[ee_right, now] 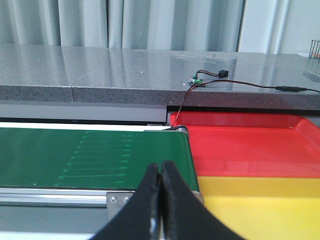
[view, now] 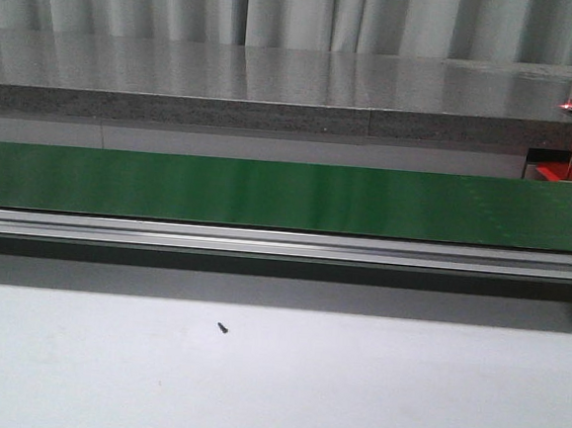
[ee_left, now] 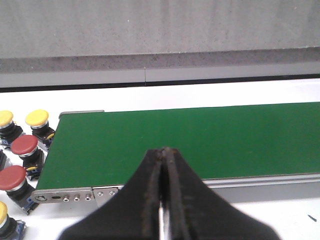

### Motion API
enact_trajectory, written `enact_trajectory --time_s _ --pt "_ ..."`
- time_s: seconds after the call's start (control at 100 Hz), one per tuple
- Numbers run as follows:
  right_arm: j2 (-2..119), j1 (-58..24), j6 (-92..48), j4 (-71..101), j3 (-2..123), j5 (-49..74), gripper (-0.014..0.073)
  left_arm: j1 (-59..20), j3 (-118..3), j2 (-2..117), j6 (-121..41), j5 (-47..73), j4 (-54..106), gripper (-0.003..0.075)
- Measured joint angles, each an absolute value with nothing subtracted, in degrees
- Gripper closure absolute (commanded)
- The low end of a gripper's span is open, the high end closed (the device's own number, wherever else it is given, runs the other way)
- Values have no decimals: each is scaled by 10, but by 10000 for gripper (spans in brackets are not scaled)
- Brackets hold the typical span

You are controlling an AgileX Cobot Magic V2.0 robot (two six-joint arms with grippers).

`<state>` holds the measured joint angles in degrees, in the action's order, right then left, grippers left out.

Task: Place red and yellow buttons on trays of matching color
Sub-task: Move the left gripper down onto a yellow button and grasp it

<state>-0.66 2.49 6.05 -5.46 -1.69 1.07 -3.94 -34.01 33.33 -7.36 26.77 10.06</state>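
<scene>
In the left wrist view, several buttons stand off the end of the green belt [ee_left: 190,140]: two red ones [ee_left: 24,145] [ee_left: 12,178] and yellow ones [ee_left: 37,117] [ee_left: 5,119] [ee_left: 2,212]. My left gripper [ee_left: 165,150] is shut and empty, above the belt's near edge. In the right wrist view, a red tray [ee_right: 250,147] and a yellow tray [ee_right: 260,205] lie side by side at the belt's other end. My right gripper [ee_right: 161,165] is shut and empty, over the belt's end next to the yellow tray. Neither gripper shows in the front view.
The green belt [view: 288,194] crosses the front view on an aluminium frame [view: 284,244], with a grey stone counter [view: 276,84] behind. A small dark screw [view: 223,327] lies on the white table. A small circuit board with wires [ee_right: 200,80] sits on the counter above the red tray.
</scene>
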Motion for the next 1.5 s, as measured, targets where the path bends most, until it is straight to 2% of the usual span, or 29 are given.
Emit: enact_trajectory --time_s 0.08,0.15,0.22,0.34,0.41,0.46,0.81,1.09,1.28,1.5 --pt "-7 25 60 -55 -17 11 691 -39 -366 383 -74 275 101 722" --pt "-7 25 60 -55 -17 11 691 -39 -388 426 -74 285 101 652" --pt "-7 25 60 -55 -17 11 691 -39 -412 466 -74 298 101 524" --pt "-7 25 60 -55 -17 11 691 -39 -446 525 -74 310 101 209" --pt "-7 25 60 -55 -17 11 691 -39 -459 548 -74 302 101 92" --pt "-7 25 60 -55 -17 11 691 -39 -462 560 -74 289 101 62" --pt "-7 25 60 -55 -17 11 691 -23 -480 610 -55 293 103 64" --pt "-7 25 60 -55 -17 11 691 130 -528 631 19 378 102 143" --pt "-7 25 60 -55 -17 11 691 235 -531 646 25 432 101 145" --pt "-7 25 60 -55 -17 11 691 290 -535 691 29 461 100 146"
